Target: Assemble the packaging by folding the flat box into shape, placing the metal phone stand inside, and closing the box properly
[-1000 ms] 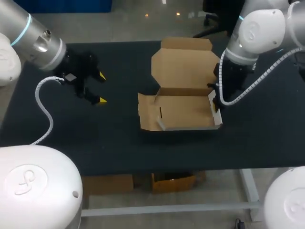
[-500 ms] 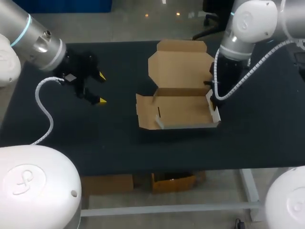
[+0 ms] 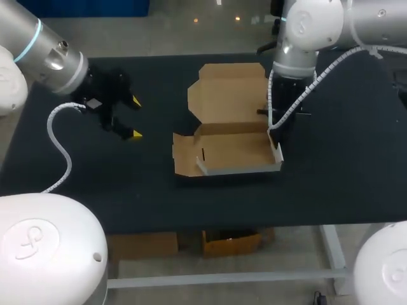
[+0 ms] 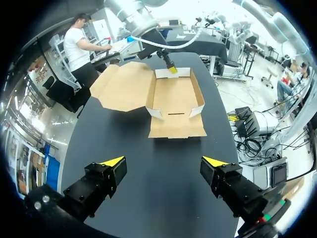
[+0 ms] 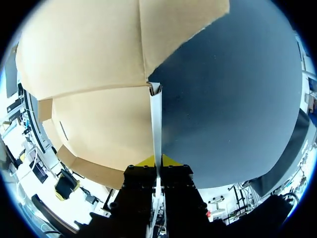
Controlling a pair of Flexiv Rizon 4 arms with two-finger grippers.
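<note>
— What's the left hand [image 3: 135, 117] doing?
— Its fingers are spread wide and hold nothing. The box [image 3: 232, 149] sits well ahead of it on the tabletop [image 3: 146, 171].
— And the box itself?
— Brown cardboard, a shallow tray with three walls up and the lid thrown open alongside. Its long axis runs straight away from the left hand toward the right hand [image 5: 158, 161], which pinches the far end wall between its tips.

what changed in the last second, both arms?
The right gripper, still shut on the side wall of the box, dragged the box toward the robot's left. The left gripper stayed open, in the same spot over the table.
</note>
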